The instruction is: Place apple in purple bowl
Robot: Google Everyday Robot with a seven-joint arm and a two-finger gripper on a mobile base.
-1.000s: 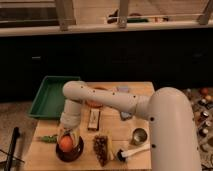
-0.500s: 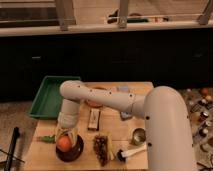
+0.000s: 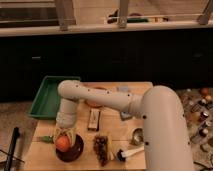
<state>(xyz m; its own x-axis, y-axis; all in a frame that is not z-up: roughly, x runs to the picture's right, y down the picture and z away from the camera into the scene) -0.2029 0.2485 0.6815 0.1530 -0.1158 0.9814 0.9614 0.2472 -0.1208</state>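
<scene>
An orange-red apple (image 3: 62, 143) is held over a dark purple bowl (image 3: 70, 150) near the front left of the wooden table (image 3: 115, 130). My gripper (image 3: 63, 136) slants down over the bowl with its fingers around the apple, at the end of the white arm (image 3: 100, 97) that reaches in from the right.
A green tray (image 3: 47, 95) stands at the back left. A flat brown packet (image 3: 93, 119) lies in the middle, a dark snack bag (image 3: 101, 148) right of the bowl, a metal cup (image 3: 137, 135) and a white-handled object (image 3: 129, 152) at the front right. A green item (image 3: 44, 139) lies left of the bowl.
The arm has shifted slightly left.
</scene>
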